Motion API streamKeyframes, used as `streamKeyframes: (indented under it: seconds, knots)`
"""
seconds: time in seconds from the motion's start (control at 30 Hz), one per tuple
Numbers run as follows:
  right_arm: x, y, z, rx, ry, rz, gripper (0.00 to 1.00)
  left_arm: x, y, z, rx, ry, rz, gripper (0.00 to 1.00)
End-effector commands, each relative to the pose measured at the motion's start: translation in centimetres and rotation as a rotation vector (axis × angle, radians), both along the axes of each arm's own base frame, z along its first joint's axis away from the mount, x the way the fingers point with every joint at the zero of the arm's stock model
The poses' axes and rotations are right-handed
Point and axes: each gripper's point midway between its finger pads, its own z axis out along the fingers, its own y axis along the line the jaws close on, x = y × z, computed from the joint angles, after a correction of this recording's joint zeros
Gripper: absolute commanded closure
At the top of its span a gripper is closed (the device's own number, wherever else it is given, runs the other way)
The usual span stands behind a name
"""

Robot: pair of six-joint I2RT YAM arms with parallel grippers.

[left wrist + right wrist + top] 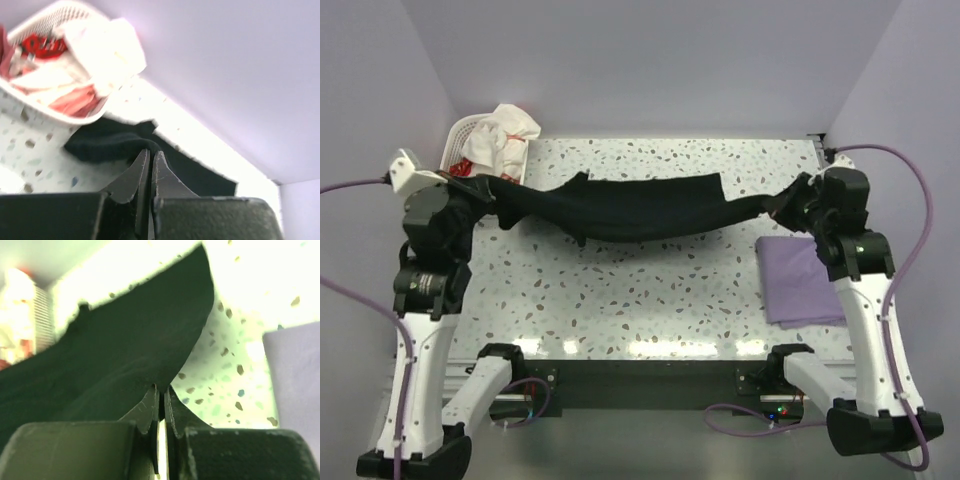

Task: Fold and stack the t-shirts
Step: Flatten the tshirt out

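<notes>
Top view: shows black tee [630, 208] strung in the air between both arms, sagging mid-span over the speckled white table [620, 290]. Left gripper [495, 203] clamped on its left end, right gripper [778, 207] clamped on its right end. Lavender tee [802, 280] folded flat on the table at right, beside the right arm, apart from the black tee. White laundry basket [462, 135] at back-left corner, heaped with white and red cloth. Plain pale lilac walls on three sides. Only view with both ends of the span at once.

Left wrist: shows fingers [137, 172] pinched together on a bunched black edge. Basket close behind, glare-washed; red print on its cloth too blurred to read.

Right wrist: shows fingers [145, 410] pinched on the black sheet fanning away up-left. Lavender tee edge at right on bright terrazzo; basket a blur far left.
</notes>
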Motion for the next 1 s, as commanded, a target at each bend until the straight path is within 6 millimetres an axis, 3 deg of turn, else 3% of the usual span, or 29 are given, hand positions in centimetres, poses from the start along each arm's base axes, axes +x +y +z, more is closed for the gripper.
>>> streamKeyframes:
  seconds: [0.0, 0.03, 0.07, 0.1, 0.13, 0.2, 0.23, 0.27, 0.3, 0.33, 0.43, 0.53, 0.63, 0.67, 0.7, 0.73, 0.77, 0.8, 0.83, 0.87, 0.9, 0.93, 0.97]
  knots:
    - [-2.8, -1.0, 7.1, -0.023, -0.138, -0.028, 1.0, -3.6, 0.2, 6.1, 0.052, -0.089, -0.024, 1.0]
    - [-3.6, -1.2, 7.9, -0.027, -0.142, -0.033, 1.0, -5.1, 0.1, 9.0, 0.051, -0.141, -0.034, 1.0]
    - [-4.2, -1.5, 9.0, -0.035, -0.162, -0.049, 1.0, -5.9, 0.1, 10.5, 0.056, -0.169, -0.038, 1.0]
    - [-5.0, -1.7, 11.6, -0.035, -0.221, -0.055, 1.0, -6.7, 0.1, 11.8, 0.057, -0.194, -0.043, 1.0]
    - [-5.9, -1.8, 12.1, -0.04, -0.219, -0.059, 1.0, -8.2, 0.0, 14.4, 0.056, -0.246, -0.053, 1.0]
    - [-7.3, -2.2, 15.3, -0.044, -0.291, -0.072, 1.0, -9.4, -0.2, 16.5, 0.058, -0.285, -0.063, 1.0]
    - [-7.7, -2.3, 15.8, -0.046, -0.293, -0.075, 1.0, -10.7, -0.2, 18.6, 0.057, -0.332, -0.069, 1.0]
    - [-8.1, -2.3, 16.6, -0.045, -0.308, -0.075, 1.0, -10.7, -0.3, 19.2, 0.055, -0.342, -0.075, 1.0]
    - [-8.8, -2.7, 18.6, -0.049, -0.359, -0.096, 1.0, -10.9, -0.5, 19.9, 0.054, -0.355, -0.082, 1.0]
    - [-8.7, -2.7, 18.8, -0.052, -0.35, -0.097, 1.0, -11.4, -0.5, 21.1, 0.051, -0.386, -0.085, 1.0]
    - [-8.8, -2.7, 21.3, -0.043, -0.406, -0.099, 1.0, -10.4, -0.8, 22.1, 0.046, -0.401, -0.097, 1.0]
    - [-6.5, -2.3, 22.0, -0.024, -0.426, -0.094, 1.0, -7.7, -1.3, 21.9, 0.037, -0.405, -0.116, 1.0]
    - [-2.5, -1.9, 21.3, 0.0, -0.429, -0.096, 1.0, -4.0, -1.8, 21.2, 0.026, -0.409, -0.133, 1.0]
    - [-1.4, -1.5, 21.1, 0.013, -0.432, -0.079, 1.0, -1.9, -2.0, 20.5, 0.025, -0.385, -0.135, 1.0]
    - [1.0, -1.2, 20.4, 0.023, -0.43, -0.074, 1.0, -0.6, -2.2, 20.3, 0.024, -0.383, -0.141, 1.0]
    - [2.3, -0.9, 20.1, 0.031, -0.43, -0.063, 1.0, 0.7, -2.3, 21.0, 0.027, -0.416, -0.145, 1.0]
    - [3.5, -0.8, 19.9, 0.039, -0.431, -0.065, 1.0, 3.6, -2.6, 19.9, 0.026, -0.383, -0.152, 1.0]
    - [6.0, -0.6, 18.8, 0.035, -0.404, -0.065, 1.0, 5.2, -2.8, 19.8, 0.026, -0.383, -0.159, 1.0]
    - [7.4, -0.6, 19.7, 0.04, -0.443, -0.066, 1.0, 6.2, -3.0, 21.3, 0.03, -0.431, -0.171, 1.0]
    - [8.6, -0.6, 20.5, 0.041, -0.464, -0.068, 1.0, 9.7, -3.3, 19.7, 0.027, -0.388, -0.176, 1.0]
    - [9.9, -0.5, 20.9, 0.038, -0.479, -0.07, 1.0, 11.2, -3.6, 19.7, 0.027, -0.389, -0.188, 1.0]
    - [12.8, -0.5, 19.8, 0.03, -0.457, -0.071, 1.0, 11.9, -3.7, 22.1, 0.035, -0.451, -0.192, 1.0]
    - [13.3, -0.7, 22.4, 0.029, -0.516, -0.079, 1.0, 15.4, -3.9, 20.4, 0.034, -0.41, -0.197, 1.0]
